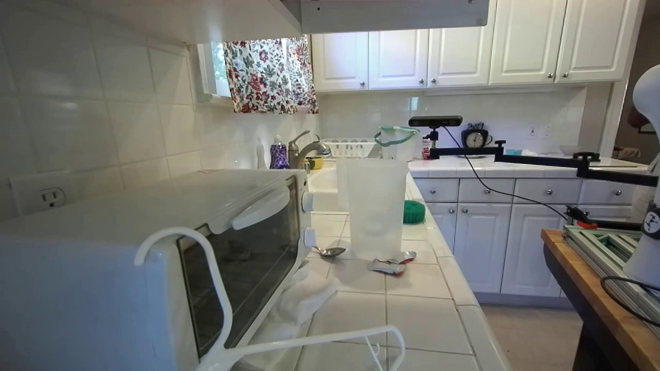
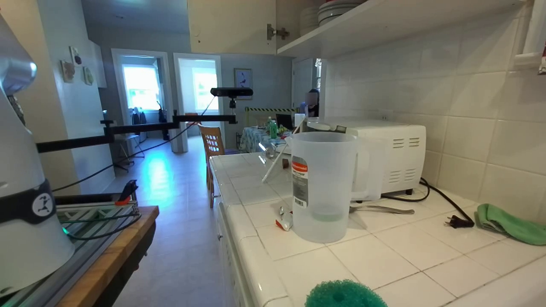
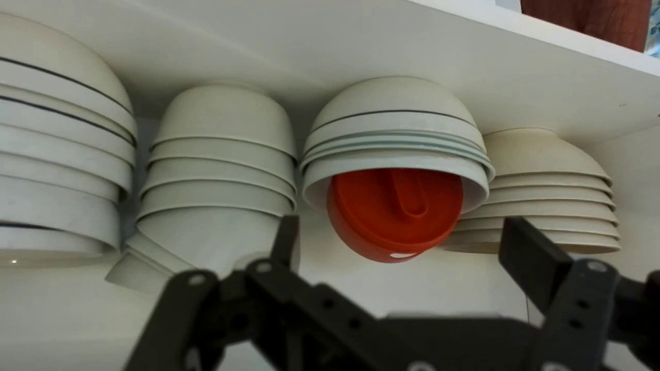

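Observation:
My gripper (image 3: 405, 245) is open and empty in the wrist view, which appears upside down. Its fingers are spread in front of a red round lidded object (image 3: 384, 216) with a raised bar on its face. The red object sits in the top bowl of a white bowl stack (image 3: 397, 121) on a shelf (image 3: 247, 36). The fingers touch nothing that I can see. Other stacks stand beside it: plain white bowls (image 3: 219, 159), larger dark-lined bowls (image 3: 56, 139) and cream bowls (image 3: 541, 185). The gripper is out of both exterior views; only the arm's lower part (image 2: 25, 238) shows.
A frosted pitcher (image 1: 379, 211) stands on the tiled counter (image 2: 396, 251), beside a white toaster oven (image 1: 129, 221). A spoon (image 1: 330, 251), wrapper scraps (image 1: 389, 266) and a green scrubber (image 2: 345, 294) lie nearby. An upper cupboard shelf (image 2: 384, 21) overhangs the counter.

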{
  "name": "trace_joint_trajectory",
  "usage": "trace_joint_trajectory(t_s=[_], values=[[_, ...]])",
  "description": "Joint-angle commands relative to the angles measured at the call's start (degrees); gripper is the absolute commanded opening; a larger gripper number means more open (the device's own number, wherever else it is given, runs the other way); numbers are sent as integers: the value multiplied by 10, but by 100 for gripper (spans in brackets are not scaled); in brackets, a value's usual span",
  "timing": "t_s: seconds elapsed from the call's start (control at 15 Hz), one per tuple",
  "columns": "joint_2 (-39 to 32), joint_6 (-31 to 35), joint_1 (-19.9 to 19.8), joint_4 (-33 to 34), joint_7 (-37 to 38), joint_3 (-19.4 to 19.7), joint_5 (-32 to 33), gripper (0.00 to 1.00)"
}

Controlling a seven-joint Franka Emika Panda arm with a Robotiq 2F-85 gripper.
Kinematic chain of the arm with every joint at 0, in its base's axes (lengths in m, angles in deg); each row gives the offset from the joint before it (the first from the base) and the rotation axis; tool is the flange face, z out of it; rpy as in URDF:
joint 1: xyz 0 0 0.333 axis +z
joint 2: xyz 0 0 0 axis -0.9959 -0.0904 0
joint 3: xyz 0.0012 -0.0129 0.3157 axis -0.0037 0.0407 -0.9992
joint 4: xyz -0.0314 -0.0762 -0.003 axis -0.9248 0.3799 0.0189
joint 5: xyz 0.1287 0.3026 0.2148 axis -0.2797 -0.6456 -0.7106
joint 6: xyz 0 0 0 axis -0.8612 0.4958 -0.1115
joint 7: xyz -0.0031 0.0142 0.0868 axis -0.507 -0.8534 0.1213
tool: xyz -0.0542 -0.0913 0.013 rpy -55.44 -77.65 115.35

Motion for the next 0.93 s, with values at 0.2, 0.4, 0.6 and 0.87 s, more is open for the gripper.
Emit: trace_joint_trajectory(t_s=[0.2, 0.4, 0.6, 0.87], values=[[-31, -36, -41, 38, 31, -16, 22, 100], [-59, -56, -46, 76, 37, -19, 18, 100], [-91, -78, -45, 114, 50, -29, 16, 100], [-127, -102, -43, 156, 64, -44, 22, 100]])
